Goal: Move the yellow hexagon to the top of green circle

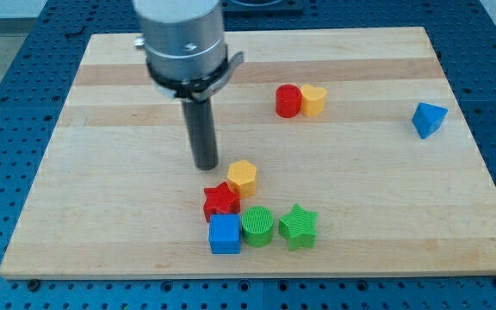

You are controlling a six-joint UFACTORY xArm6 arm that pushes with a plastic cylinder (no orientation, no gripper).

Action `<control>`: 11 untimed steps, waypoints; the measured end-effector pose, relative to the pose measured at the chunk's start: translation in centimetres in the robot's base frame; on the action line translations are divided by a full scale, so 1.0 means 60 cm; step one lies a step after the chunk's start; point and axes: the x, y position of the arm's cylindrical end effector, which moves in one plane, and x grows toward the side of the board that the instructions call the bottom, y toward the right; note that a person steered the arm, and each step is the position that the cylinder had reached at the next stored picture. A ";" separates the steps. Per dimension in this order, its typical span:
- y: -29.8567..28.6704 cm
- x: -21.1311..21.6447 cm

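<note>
The yellow hexagon (243, 177) sits near the board's middle, touching the upper right of a red star (220, 202). The green circle (257, 226) lies below them, between a blue cube (225, 233) on its left and a green star (298, 226) on its right. The hexagon is above the green circle and slightly to its left, a small gap apart. My tip (207, 164) is on the board just left of the yellow hexagon and above the red star, not touching either.
A red cylinder (288, 101) and a yellow heart-like block (313, 100) sit side by side at the upper right of centre. A blue triangular block (428, 119) lies near the right edge of the wooden board (102, 103).
</note>
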 end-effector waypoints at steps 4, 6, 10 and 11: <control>0.081 0.007; 0.080 -0.010; 0.097 0.016; 0.097 0.017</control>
